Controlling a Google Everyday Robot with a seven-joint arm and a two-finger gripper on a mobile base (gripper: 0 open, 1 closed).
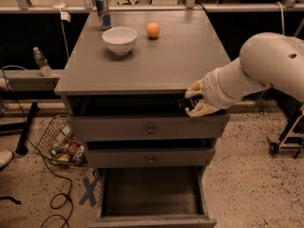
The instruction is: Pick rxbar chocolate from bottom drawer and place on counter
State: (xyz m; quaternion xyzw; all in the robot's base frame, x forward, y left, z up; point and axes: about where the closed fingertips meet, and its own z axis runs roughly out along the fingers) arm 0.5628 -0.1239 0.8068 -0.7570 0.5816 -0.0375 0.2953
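My gripper (192,101) is at the right front edge of the counter (161,63), just below its overhang and in front of the top drawer. Its cream fingers (195,89) are shut on a small flat black thing, the rxbar chocolate (184,103), held in the air against the cabinet's front. The bottom drawer (152,217) is pulled out far below the gripper, and its dark inside shows nothing in it. The thick white arm comes in from the right.
On the counter stand a white bowl (119,39), an orange (152,30) and a can (103,13). The top drawer (147,127) and middle drawer (151,158) are slightly open. A wire basket (59,141), cables and a water bottle (41,61) are at the left.
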